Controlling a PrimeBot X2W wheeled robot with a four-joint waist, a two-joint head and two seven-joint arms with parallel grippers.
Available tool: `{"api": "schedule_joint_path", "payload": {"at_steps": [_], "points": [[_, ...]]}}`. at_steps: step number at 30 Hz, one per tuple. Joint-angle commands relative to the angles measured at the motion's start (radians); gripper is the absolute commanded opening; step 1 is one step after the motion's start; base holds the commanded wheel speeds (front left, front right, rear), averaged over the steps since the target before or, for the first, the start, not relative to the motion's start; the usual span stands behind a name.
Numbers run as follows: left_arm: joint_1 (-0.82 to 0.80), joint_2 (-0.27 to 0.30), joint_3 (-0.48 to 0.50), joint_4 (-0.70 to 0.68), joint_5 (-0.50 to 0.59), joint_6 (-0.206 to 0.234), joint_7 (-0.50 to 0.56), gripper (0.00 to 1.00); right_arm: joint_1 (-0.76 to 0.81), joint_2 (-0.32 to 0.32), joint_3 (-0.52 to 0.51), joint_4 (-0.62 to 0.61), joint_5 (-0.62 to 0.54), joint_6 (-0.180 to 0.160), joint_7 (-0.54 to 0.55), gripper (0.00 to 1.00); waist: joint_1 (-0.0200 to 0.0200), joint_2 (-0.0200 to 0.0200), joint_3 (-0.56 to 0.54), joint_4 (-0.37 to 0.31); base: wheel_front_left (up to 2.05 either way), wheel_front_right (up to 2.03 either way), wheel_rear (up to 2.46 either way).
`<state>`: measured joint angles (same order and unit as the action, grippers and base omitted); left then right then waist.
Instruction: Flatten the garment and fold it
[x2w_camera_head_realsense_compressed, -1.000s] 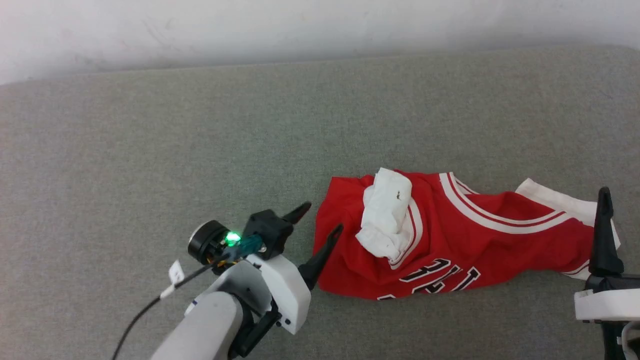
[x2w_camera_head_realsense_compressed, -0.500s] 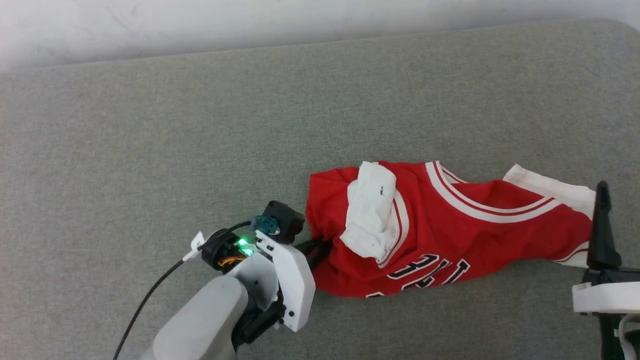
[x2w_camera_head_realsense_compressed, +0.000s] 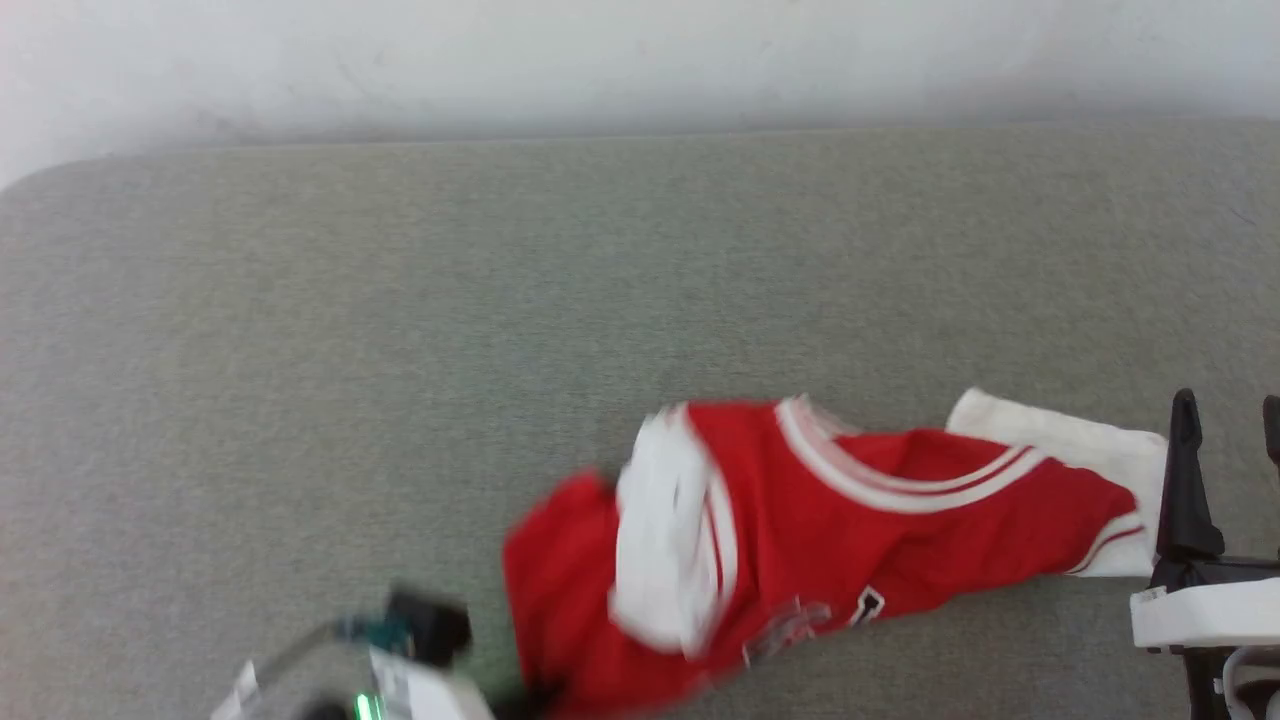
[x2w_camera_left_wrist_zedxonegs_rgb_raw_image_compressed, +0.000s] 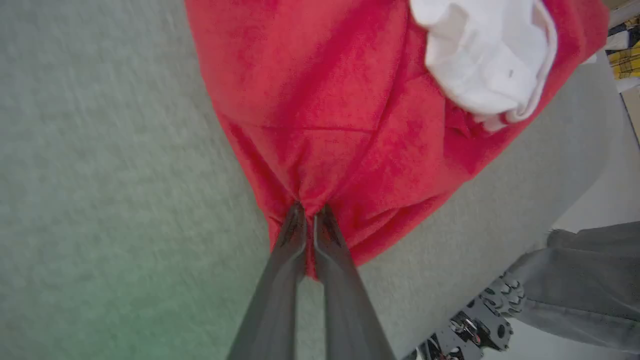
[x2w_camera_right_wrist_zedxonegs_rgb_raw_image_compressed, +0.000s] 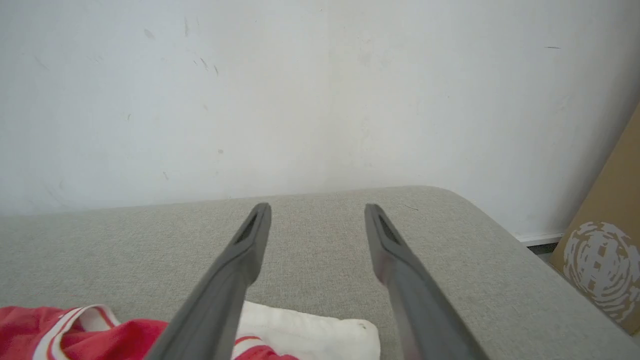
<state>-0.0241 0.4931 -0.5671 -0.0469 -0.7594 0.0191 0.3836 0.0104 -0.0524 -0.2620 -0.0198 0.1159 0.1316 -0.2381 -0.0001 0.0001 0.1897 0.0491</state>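
Head view: the garment (x2w_camera_head_realsense_compressed: 800, 520) lies on the grey table (x2w_camera_head_realsense_compressed: 400, 300). Its long axis runs from the left pincer (x2w_camera_left_wrist_zedxonegs_rgb_raw_image_compressed: 309, 212), clamped on its red edge, to the wide-open, empty right pincer (x2w_camera_head_realsense_compressed: 1228, 405), with a white cloth (x2w_camera_head_realsense_compressed: 1060, 440) just beside that pincer.

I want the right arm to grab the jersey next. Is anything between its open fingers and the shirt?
Nothing visible does. The right gripper hangs open right at the white cloth under the jersey, which lies on the grey cushion.
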Motion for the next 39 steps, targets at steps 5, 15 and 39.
{"api": "schedule_joint_path", "payload": {"at_steps": [5, 15, 39], "points": [[0.152, -0.011, -0.012, -0.069, -0.084, 0.044, 0.034, 0.0, 0.008, 0.002, -0.004, -0.002, -0.002, -0.001, 0.012, 1.0, 0.0001, -0.0001, -0.012, 0.055, 0.0, 0.0, 0.0], [-0.048, -0.087, 0.063, -0.074, 0.052, 0.043, -0.21, 1.0, -0.005, 0.002, 0.013, -0.02, -0.013, -0.001, 0.037, 1.0, 0.0001, -0.0001, -0.025, 0.075, 0.0, 0.0, 0.0], [-0.361, -0.118, -0.176, 0.164, 0.101, -0.11, 0.117, 0.0, -0.039, 0.002, 0.018, 0.002, 0.024, -0.001, 0.01, 1.0, 0.0001, -0.0001, 0.075, -0.045, 0.0, 0.0, 0.0]]}}
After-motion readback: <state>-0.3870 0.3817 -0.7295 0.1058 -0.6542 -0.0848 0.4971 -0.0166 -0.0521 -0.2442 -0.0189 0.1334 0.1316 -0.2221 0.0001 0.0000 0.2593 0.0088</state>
